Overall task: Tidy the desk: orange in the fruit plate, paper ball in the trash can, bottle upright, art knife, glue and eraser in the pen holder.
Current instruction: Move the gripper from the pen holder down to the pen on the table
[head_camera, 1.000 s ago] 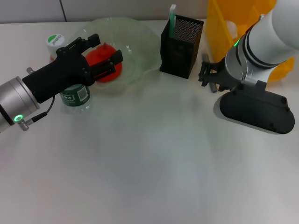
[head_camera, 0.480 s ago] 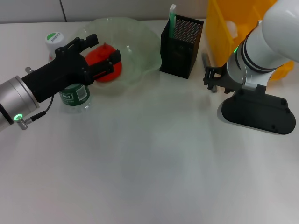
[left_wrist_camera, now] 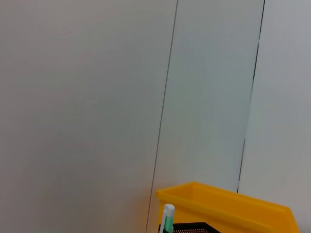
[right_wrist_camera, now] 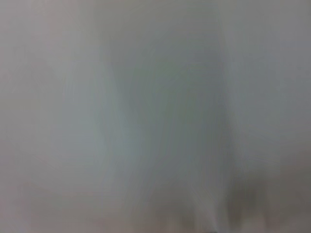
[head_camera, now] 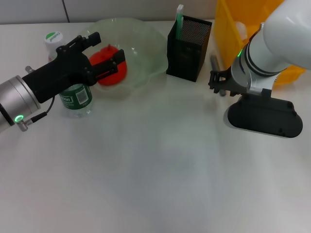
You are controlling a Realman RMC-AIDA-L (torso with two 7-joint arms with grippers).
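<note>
White and flat, the plain desk point(head_camera: 146, 170) fills the head view. Left of centre, the translucent pale-green glass fruit plate point(head_camera: 146, 41) with its wavy rim holds the rounded red-orange orange point(head_camera: 108, 68). The black left gripper point(head_camera: 104, 53) reaches in from the left over the near-left side of the plate, its jaws spread wide, one finger beyond the orange and the other across its near side; whether they touch the fruit cannot be told. Just left of the plate, the small clear plastic bottle point(head_camera: 75, 97) with a dark green label stands upright, partly hidden by the left arm, its white cap point(head_camera: 53, 39) marked in green showing beyond the arm. Right of the plate stands the black square metal-mesh pen holder point(head_camera: 188, 48), with a white and green stick point(head_camera: 179, 19) rising from its far-left corner. At far right is the bright yellow rectangular plastic trash can point(head_camera: 231, 24). The right gripper point(head_camera: 217, 80) sits low over the desk between the pen holder and the trash can, by a thin dark stick point(head_camera: 215, 62) lying there; how its jaws stand cannot be told.

From the left wrist, a pale panelled wall point(left_wrist_camera: 97, 97) takes up nearly everything, with the trash can's yellow rim point(left_wrist_camera: 228, 204), the pen holder's top edge point(left_wrist_camera: 189, 227) and the tip of the white and green stick point(left_wrist_camera: 167, 218) along one edge.

From the right wrist, only a blurred grey-white surface shows.
</note>
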